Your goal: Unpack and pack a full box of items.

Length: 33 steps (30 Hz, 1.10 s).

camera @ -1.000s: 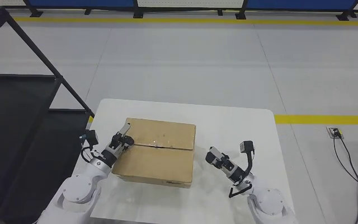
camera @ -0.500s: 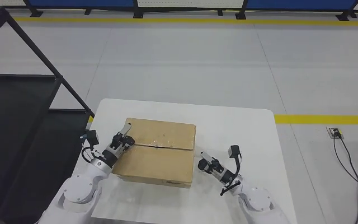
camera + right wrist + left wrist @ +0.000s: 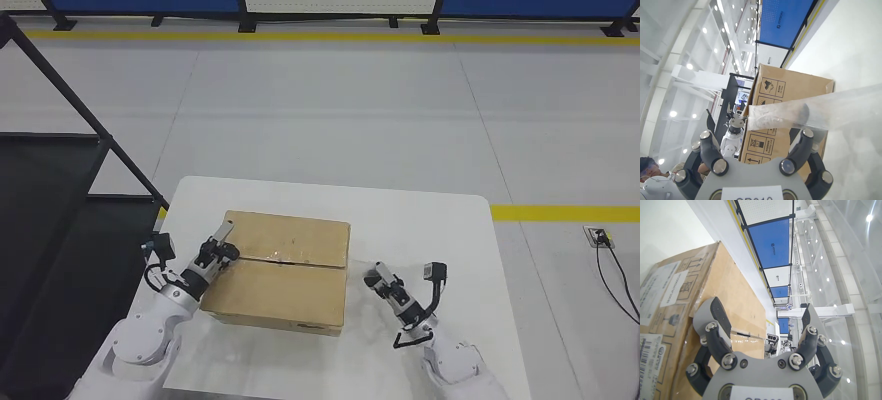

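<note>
Left fingers [image 3: 719, 313] apart at the box [image 3: 285, 275] seam — right fingers [image 3: 711, 124] apart near its symbol-printed end

The box [image 3: 285, 270], mid-frame in the top view, is plain tan cardboard with a glossy clear tape line across its lid. Its sides carry black handling symbols and white labels [image 3: 672, 283] with dark print and barcode stripes. The table [image 3: 440, 225] is white and the floor [image 3: 330, 110] pale grey with yellow lines [image 3: 330, 36]. The left gripper [image 3: 762, 308] and right gripper [image 3: 756, 113] are silver-grey with black fingers, and a milky see-through tape strip [image 3: 838, 106] shows at the right of the right wrist view.
</note>
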Each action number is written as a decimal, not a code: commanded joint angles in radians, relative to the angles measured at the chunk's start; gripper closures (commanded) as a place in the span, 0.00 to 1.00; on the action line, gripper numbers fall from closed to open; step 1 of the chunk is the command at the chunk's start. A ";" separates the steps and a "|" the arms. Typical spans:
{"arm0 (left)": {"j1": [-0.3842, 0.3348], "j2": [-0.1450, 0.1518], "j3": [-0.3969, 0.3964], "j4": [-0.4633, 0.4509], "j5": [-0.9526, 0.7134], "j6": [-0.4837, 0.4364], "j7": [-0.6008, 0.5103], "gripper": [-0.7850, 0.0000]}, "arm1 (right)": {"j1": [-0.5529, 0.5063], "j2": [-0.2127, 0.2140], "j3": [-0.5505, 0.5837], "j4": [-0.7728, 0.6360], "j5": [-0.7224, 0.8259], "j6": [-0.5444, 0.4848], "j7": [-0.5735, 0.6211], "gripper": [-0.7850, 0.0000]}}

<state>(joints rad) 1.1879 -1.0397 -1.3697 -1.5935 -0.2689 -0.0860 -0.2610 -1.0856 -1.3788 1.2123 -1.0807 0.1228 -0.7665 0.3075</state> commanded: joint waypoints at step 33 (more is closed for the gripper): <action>0.020 -0.024 -0.027 -0.011 0.029 -0.003 -0.017 0.00 | 0.012 -0.039 0.050 -0.114 -0.229 -0.232 -0.275 0.00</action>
<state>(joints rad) 1.2077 -1.0631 -1.3964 -1.6043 -0.2404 -0.0888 -0.2771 -1.0778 -1.4175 1.2635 -1.1864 -0.0859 -1.0072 0.0341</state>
